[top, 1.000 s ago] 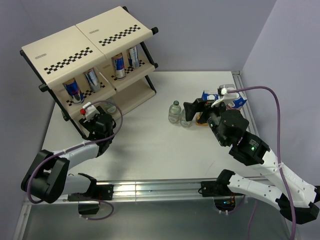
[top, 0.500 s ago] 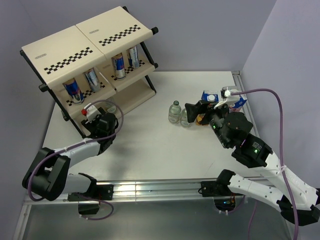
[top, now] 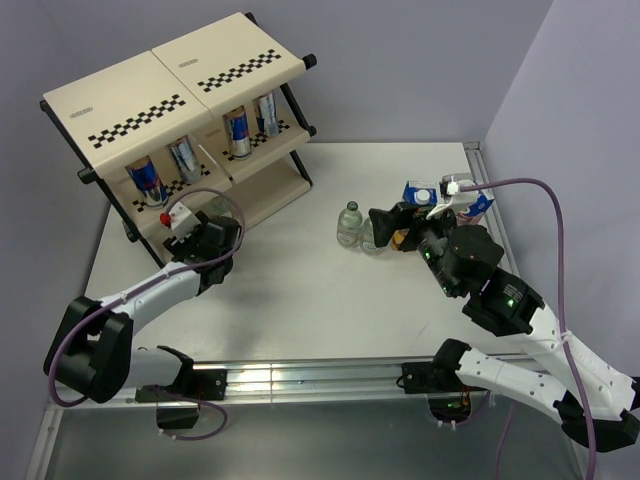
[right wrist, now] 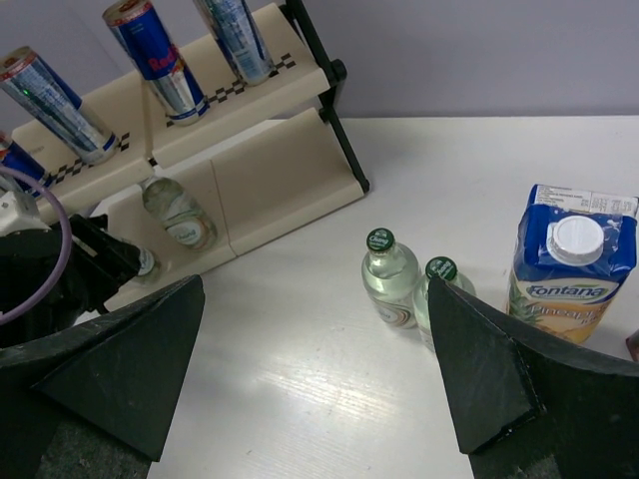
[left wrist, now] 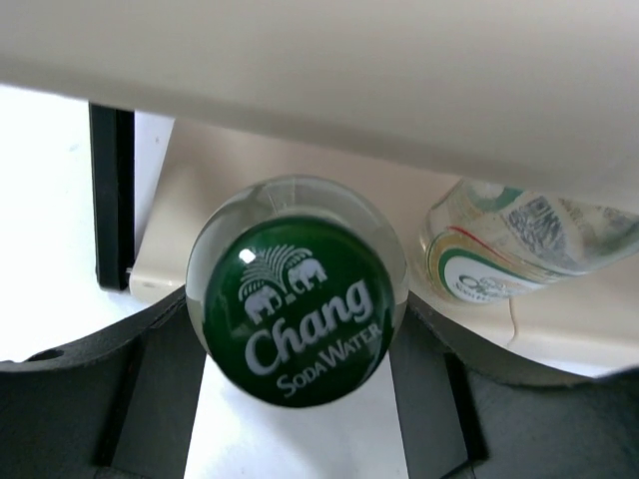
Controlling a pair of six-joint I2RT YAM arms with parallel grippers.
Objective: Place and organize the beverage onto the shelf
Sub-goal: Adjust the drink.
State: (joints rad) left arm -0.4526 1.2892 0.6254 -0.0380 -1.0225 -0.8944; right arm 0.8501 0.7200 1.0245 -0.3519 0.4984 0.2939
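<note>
On the shelf (top: 170, 85): four cans (top: 237, 130), one bottle (right wrist: 178, 215); left gripper (top: 212, 238) pinches a second bottle (left wrist: 297, 299) there; two bottles (right wrist: 389, 274) and cartons (top: 420, 192) remain, right gripper (right wrist: 315, 299) spread wide.

Under the shelf (left wrist: 399, 60), one bottle (left wrist: 297, 299) shows only cap and shoulder. The shelf's panel hides half a second bottle (left wrist: 519, 244).

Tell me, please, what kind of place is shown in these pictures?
Probably a robotics lab bench staged as a small shop display: a left arm and a right arm fixed to a bare white table, plain walls, and a rack shelf holding cans.
</note>
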